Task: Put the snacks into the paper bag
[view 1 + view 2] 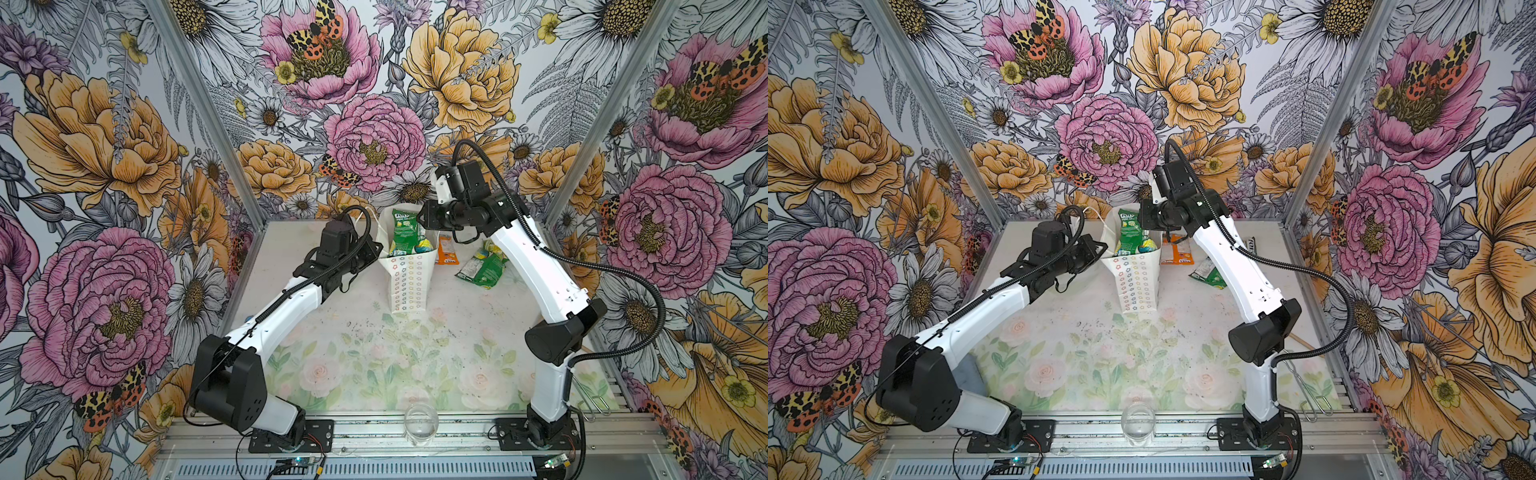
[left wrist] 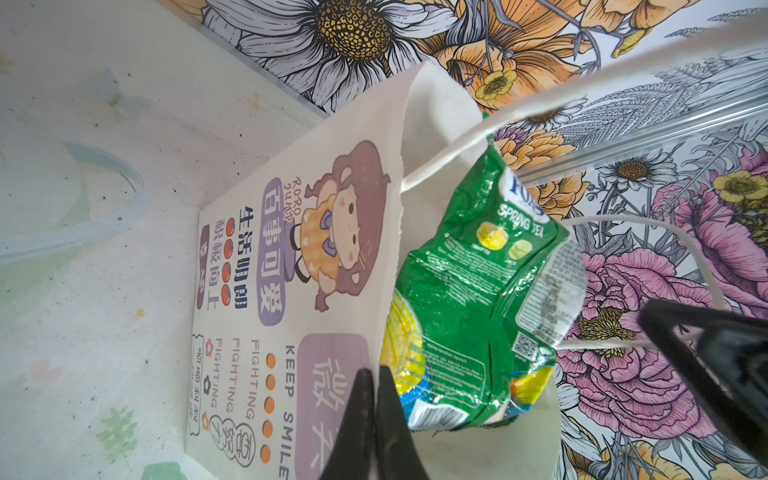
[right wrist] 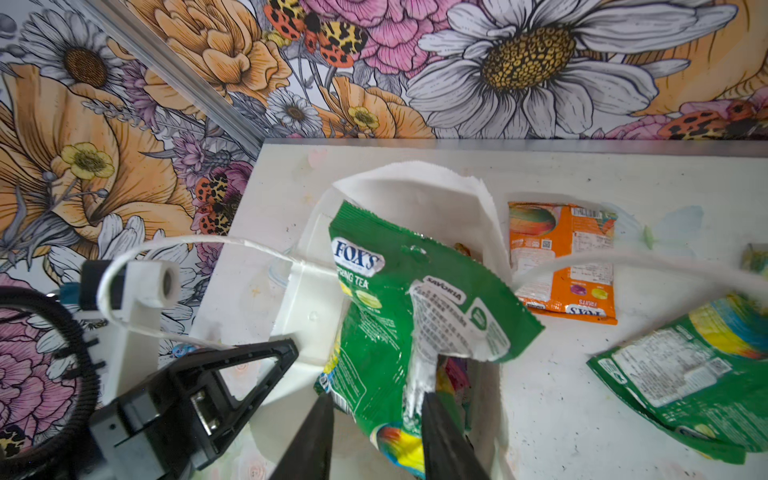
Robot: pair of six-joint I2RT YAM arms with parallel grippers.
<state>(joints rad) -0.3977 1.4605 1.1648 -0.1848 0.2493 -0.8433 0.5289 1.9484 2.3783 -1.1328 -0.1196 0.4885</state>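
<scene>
White paper bag [image 1: 409,286] stands mid-table, rim pinched by the closed left gripper [image 2: 374,374], a green packet [image 3: 374,332] half in between the right gripper's [image 3: 378,397] parted jaws; farther back, an orange packet [image 3: 561,257] and loose green packets [image 1: 484,268] lie unbagged on the table [image 1: 291,249].

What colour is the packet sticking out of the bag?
Green, with a white FOX'S logo; packet shows best in the right wrist view.
</scene>
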